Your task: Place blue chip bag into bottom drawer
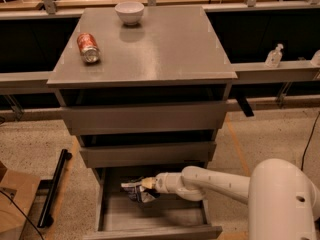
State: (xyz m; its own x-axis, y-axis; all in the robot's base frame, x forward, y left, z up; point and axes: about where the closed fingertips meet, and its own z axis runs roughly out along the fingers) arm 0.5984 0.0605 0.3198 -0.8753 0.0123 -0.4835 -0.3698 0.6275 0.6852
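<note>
Open bottom drawer (159,231), gripper (145,184) reaching inside it, letting go of blue chip bag (135,191), bag at drawer's rear left, upper drawers (145,118) shut.

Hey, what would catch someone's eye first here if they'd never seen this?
The white arm reaches into the open bottom drawer, its gripper letting go of the blue chip bag inside it. After that, the red soda can lying on its side and the white bowl on the grey cabinet top.

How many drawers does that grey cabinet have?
3, stacked: the top drawer and middle drawer sit pushed in; the bottom drawer is pulled out, with the gripper letting go of the blue chip bag in it.
</note>
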